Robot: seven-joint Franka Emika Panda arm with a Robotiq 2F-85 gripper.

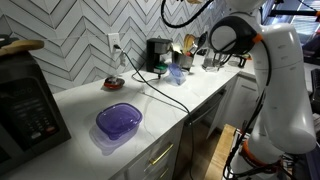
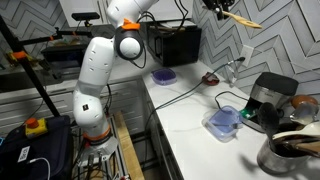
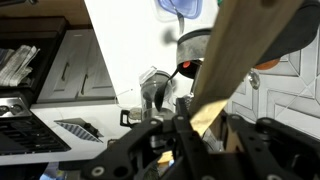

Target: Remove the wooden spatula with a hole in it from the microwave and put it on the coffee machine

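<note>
My gripper (image 2: 221,8) is high above the counter, at the top edge of an exterior view, shut on the wooden spatula (image 2: 241,18). In the wrist view the spatula's (image 3: 228,62) pale blade rises from between the black fingers (image 3: 195,125); I see a hole in it from here. The black microwave (image 2: 176,42) stands at the far end of the counter and also shows in an exterior view (image 1: 28,105). The small black coffee machine (image 1: 158,54) stands by the wall and shows in both exterior views (image 2: 270,98). It is below and beside the gripper.
A purple bowl (image 1: 119,121) sits mid-counter (image 2: 163,75). A blue container (image 2: 225,122) and a metal pot of utensils (image 2: 290,152) stand near the coffee machine. A black cable (image 1: 165,95) crosses the white counter. A wooden piece (image 1: 20,45) lies on the microwave.
</note>
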